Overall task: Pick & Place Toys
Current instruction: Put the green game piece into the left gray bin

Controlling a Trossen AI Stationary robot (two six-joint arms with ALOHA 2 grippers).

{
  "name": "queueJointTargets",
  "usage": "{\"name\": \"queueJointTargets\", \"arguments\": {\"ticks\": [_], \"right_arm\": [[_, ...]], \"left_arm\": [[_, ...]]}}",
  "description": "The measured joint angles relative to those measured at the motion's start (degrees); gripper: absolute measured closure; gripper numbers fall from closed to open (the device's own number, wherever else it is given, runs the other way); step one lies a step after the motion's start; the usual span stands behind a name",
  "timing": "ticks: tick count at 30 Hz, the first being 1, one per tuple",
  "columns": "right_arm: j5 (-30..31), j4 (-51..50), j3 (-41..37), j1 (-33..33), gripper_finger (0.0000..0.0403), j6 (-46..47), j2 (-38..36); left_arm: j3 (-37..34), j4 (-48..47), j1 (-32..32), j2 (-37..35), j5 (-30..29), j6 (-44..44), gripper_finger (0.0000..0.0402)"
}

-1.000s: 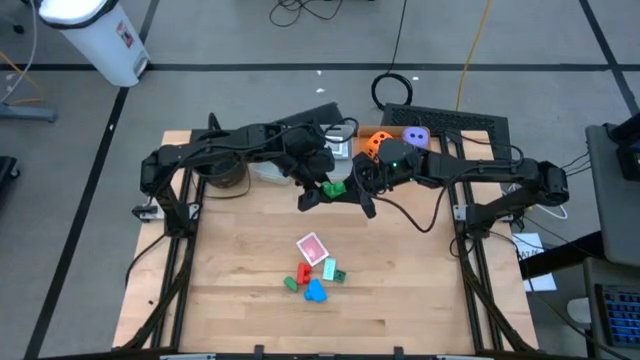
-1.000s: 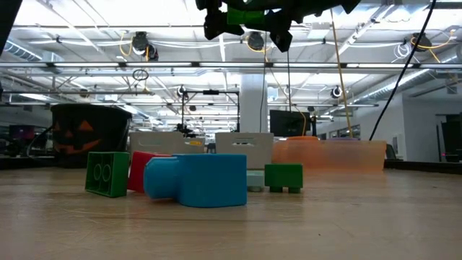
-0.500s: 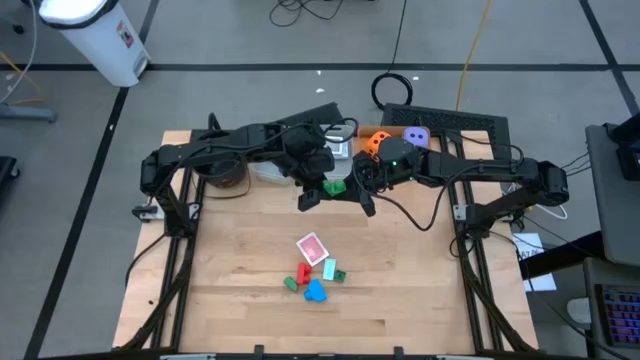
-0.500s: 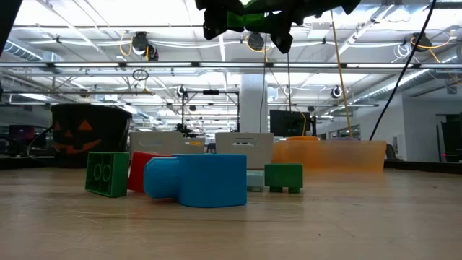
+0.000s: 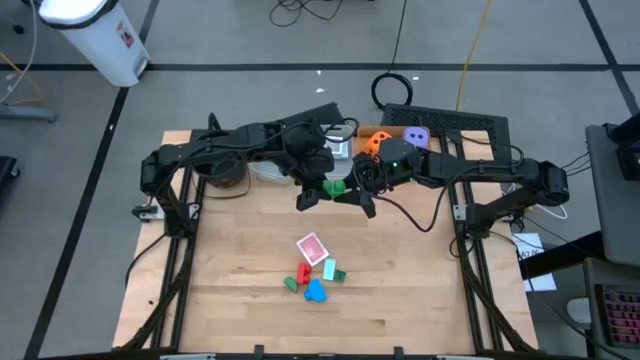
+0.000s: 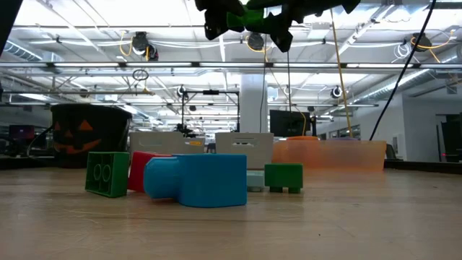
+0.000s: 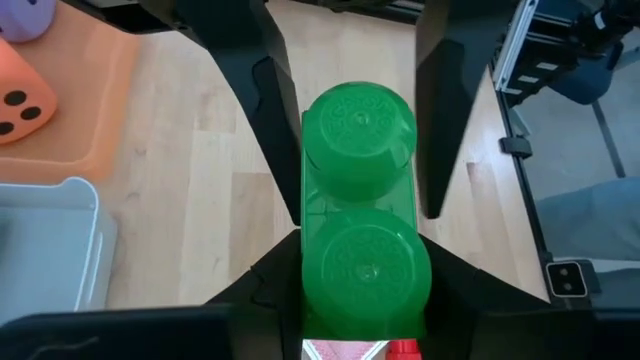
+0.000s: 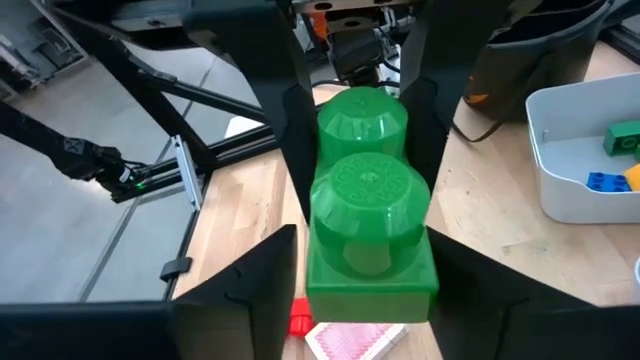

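A green two-stud block (image 5: 335,187) hangs high over the middle of the table, between my two grippers. My left gripper (image 5: 318,191) comes from the left and is shut on it. My right gripper (image 5: 356,194) comes from the right. Its fingers (image 8: 262,272) stand slightly parted on either side of the block (image 8: 372,225). Below, on the table, lie a red-backed playing card (image 5: 311,247) and a small heap of blocks, among them a blue one (image 5: 316,291), a red one (image 5: 303,272) and a green one (image 5: 291,284). My left gripper pinches the green block's two long sides (image 7: 306,262) between its two fingers (image 7: 262,290), at the end nearest its own wrist. The fingers slant down from the table's left and lie along the block. The block is lifted well clear of the table, studs up.
An orange die (image 5: 375,142) and a purple die (image 5: 417,136) sit on the flat orange tray (image 7: 95,85) at the far edge. A clear bin (image 8: 585,155) with several blocks and a black pot (image 5: 225,176) stand at the far left. Bare wood surrounds the heap.
My left gripper's fingers have closed onto the green block, and my right gripper's fingers have parted a little from it. Neither arm has moved, and the block stays high in the same place.
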Motion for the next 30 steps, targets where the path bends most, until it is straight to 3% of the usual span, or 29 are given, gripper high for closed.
{"name": "queueJointTargets", "arguments": {"ticks": [6, 14, 21, 30], "right_arm": [[0.2, -1.0, 0.0, -1.4, 0.0193, -0.3, -2.0], [0.6, -6.3, 0.1, -5.9, 0.0189, -2.7, -6.9], [6.6, -11.6, 0.1, -10.5, 0.0189, -6.1, -12.6], [16.3, -16.5, 0.1, -15.6, 0.0188, -11.2, -18.3]], "left_arm": [[0.0, 0.0, 0.7, -0.1, 0.0, 0.0, 0.0271], [-0.1, -1.8, 5.0, -2.5, -1.0, -0.5, 0.0271], [-0.1, -3.0, 12.5, -7.0, -6.8, -2.2, 0.0271], [-0.6, -6.7, 21.3, -8.9, -20.9, -12.4, 0.0271]]}}
